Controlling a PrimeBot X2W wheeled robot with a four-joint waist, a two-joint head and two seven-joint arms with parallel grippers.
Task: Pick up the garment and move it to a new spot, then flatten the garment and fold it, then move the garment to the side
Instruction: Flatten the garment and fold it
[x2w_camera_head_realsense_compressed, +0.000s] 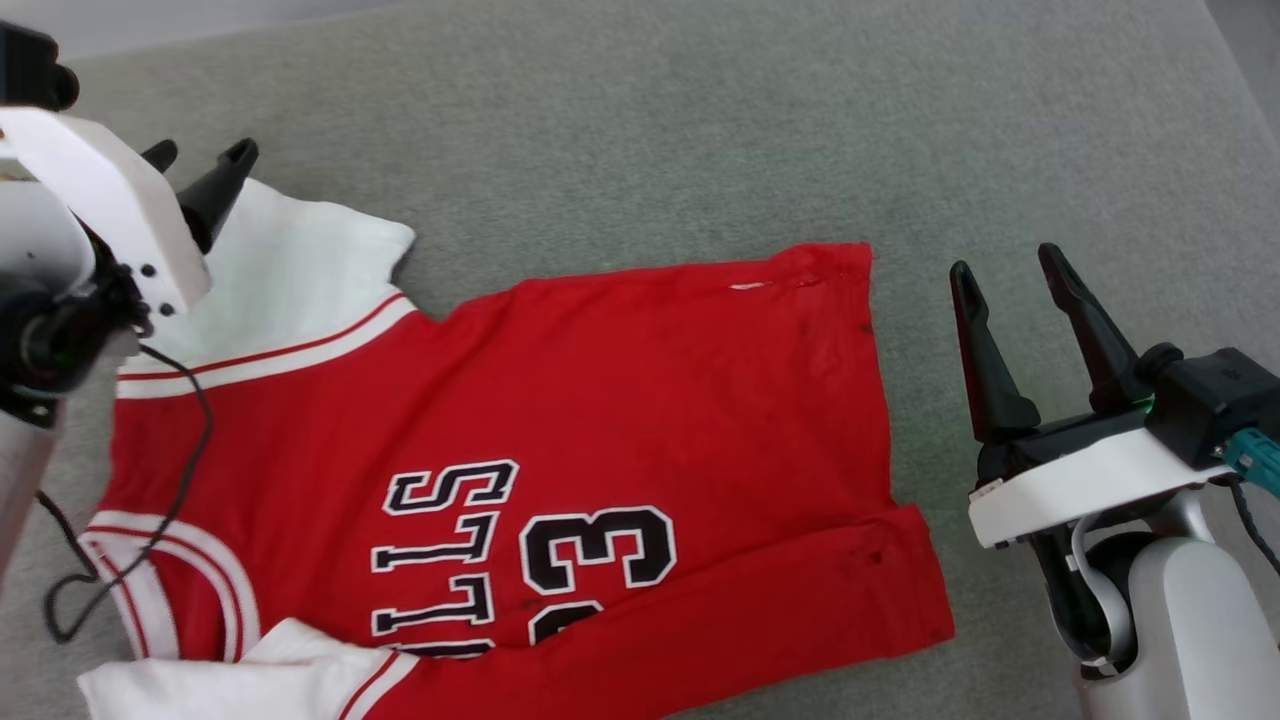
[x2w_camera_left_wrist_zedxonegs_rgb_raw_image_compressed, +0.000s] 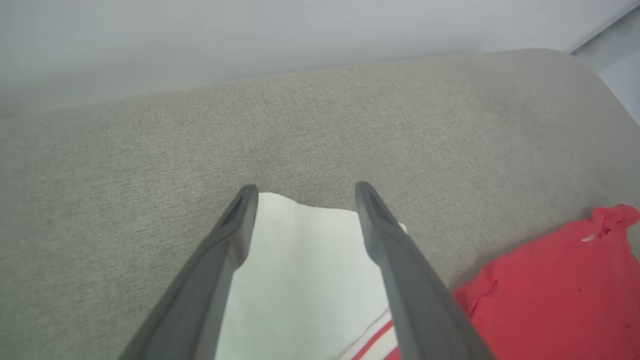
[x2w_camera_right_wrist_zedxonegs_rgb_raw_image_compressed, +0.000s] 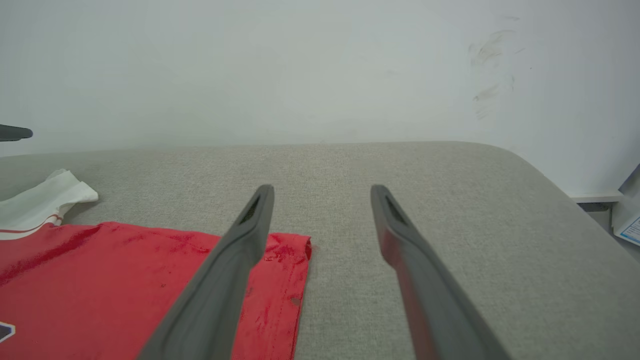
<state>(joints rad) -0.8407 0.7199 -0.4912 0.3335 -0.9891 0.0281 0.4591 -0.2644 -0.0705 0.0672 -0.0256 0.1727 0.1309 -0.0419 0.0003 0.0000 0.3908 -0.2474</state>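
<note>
Head view shows the garment (x2w_camera_head_realsense_compressed: 620, 400) lying spread on the grey upholstered surface (x2w_camera_head_realsense_compressed: 700, 130), with its collar to the left and its hem to the right. The near side is folded over part of the number. The left gripper (x2w_camera_head_realsense_compressed: 200, 152) is over the far white sleeve (x2w_camera_head_realsense_compressed: 290, 270), its fingers spread apart and holding nothing. The right gripper (x2w_camera_head_realsense_compressed: 1005, 260) stands just right of the hem, apart from the cloth, also wide apart and empty.

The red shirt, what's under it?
The garment lies spread on a grey fabric surface, which shows beside its edges. Anything beneath its middle is covered by the cloth and cannot be seen.
</note>
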